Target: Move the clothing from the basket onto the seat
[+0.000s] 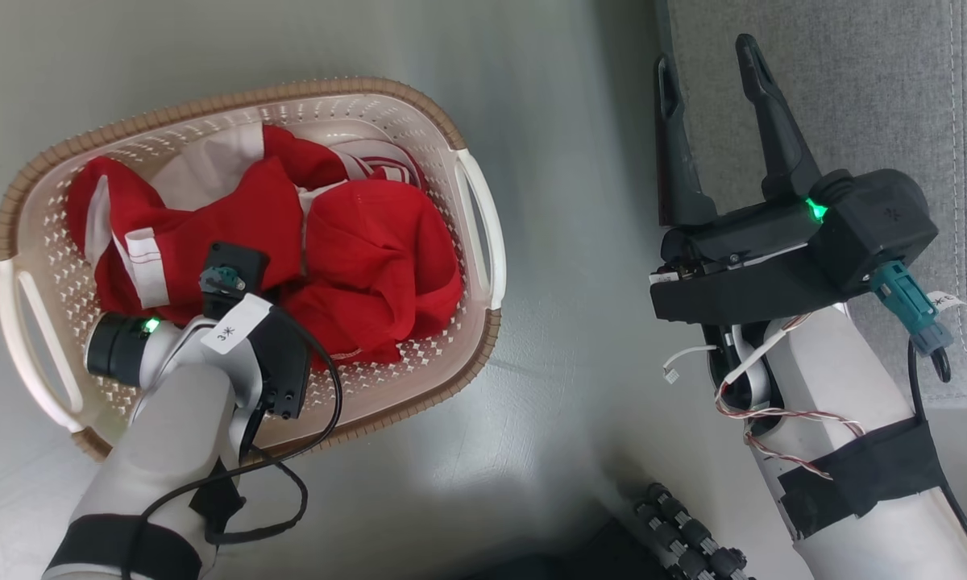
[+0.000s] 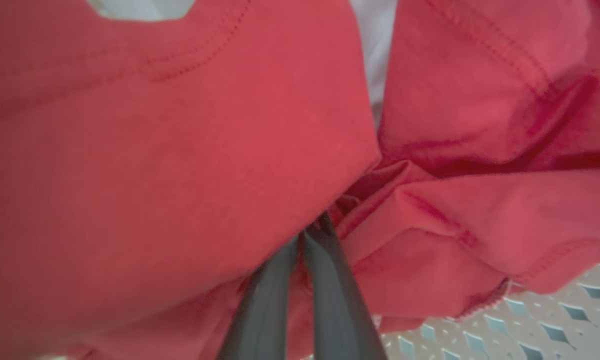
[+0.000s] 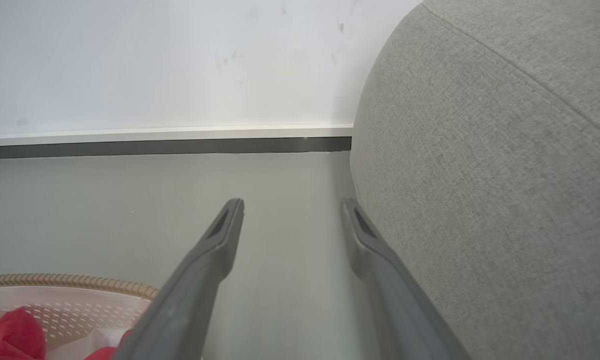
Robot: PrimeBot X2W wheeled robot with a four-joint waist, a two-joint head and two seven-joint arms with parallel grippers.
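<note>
The clothing (image 1: pixel 354 250), red fabric with white trim and a white piece, lies heaped in the cream basket (image 1: pixel 483 242) on the floor at the left. My left arm reaches down into the basket. In the left wrist view the left gripper (image 2: pixel 316 225) is shut, its fingers (image 2: pixel 330 280) pressed together with a fold of red clothing (image 2: pixel 180 150) pinched at the tips. My right gripper (image 1: pixel 709 60) hangs open above the floor beside the grey seat (image 1: pixel 878 89), nothing between its fingers (image 3: pixel 220 235). The seat (image 3: pixel 505 175) fills the right of the right wrist view.
Grey floor (image 1: pixel 572 387) lies between basket and seat. A white wall with a dark baseboard (image 3: pixel 165 146) stands beyond. The basket's woven rim (image 3: pixel 70 281) and a bit of red clothing (image 3: pixel 15 337) show at lower left of the right wrist view. Dark robot base parts (image 1: pixel 685 532) sit at the bottom.
</note>
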